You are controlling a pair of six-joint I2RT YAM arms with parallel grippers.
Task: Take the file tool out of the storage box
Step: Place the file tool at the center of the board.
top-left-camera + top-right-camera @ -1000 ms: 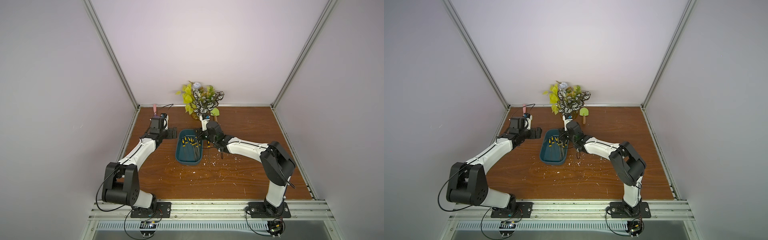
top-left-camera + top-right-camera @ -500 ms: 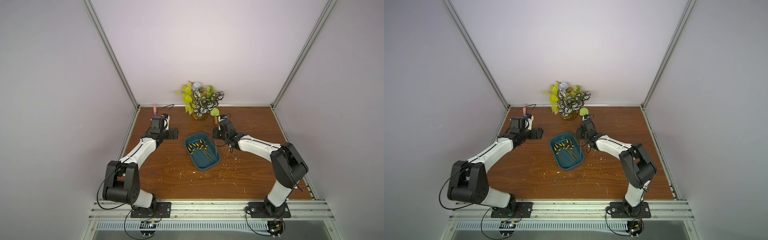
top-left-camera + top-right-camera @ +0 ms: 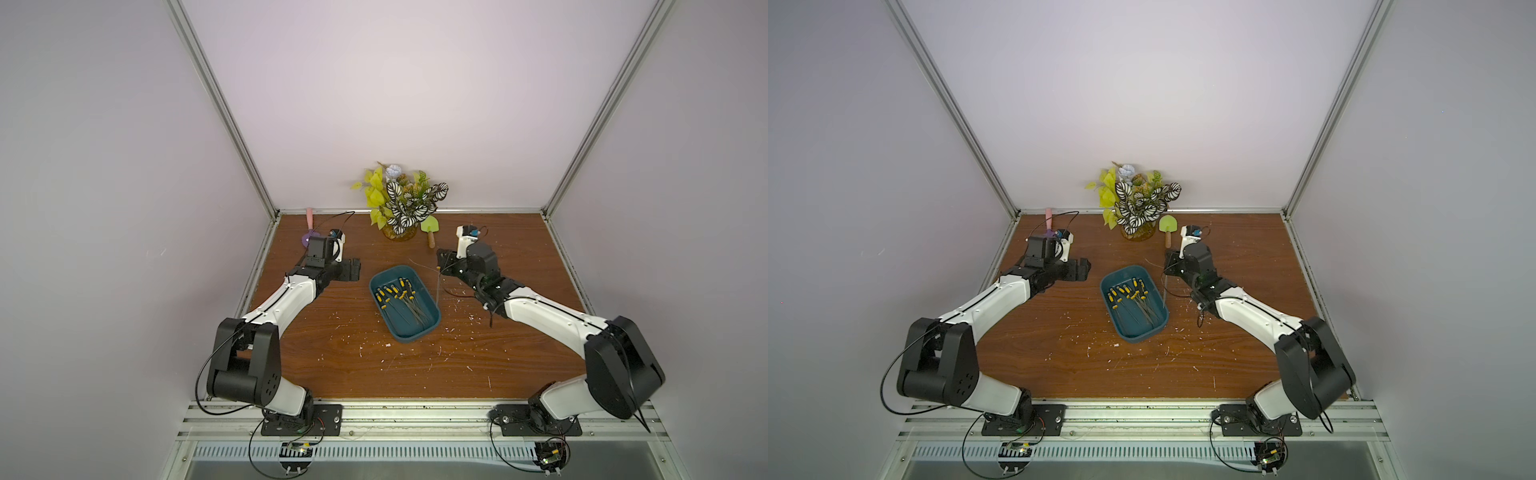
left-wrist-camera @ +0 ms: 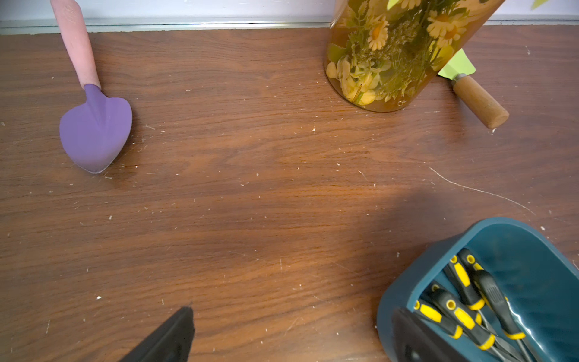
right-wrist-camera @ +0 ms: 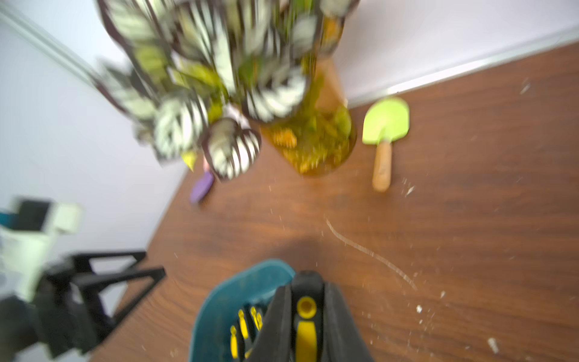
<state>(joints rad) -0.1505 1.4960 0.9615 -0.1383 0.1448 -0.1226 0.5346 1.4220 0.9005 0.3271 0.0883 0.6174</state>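
Right fingers (image 5: 341, 327) are pressed onto the black-and-yellow handle of one file tool (image 5: 305, 332), pinching it from both sides, with the butt of the handle showing between their tips. From that grip the thin steel shaft (image 3: 437, 289) hangs almost straight down. The tool's long axis is therefore close to upright, tip toward the desk (image 3: 332, 353).

It hangs at the long wall of the storage box (image 3: 415, 337) on the right arm's side. Whether the tip is outside the rim or just over it is hard to tell from above.

The other files (image 3: 399, 295) lie in the box, handles toward the far end. Left fingers (image 4: 170, 337) are spread wide and empty, near the box's opposite far corner.

The right arm is the one placed for the next move, probably outward from the box and then down to the desk.
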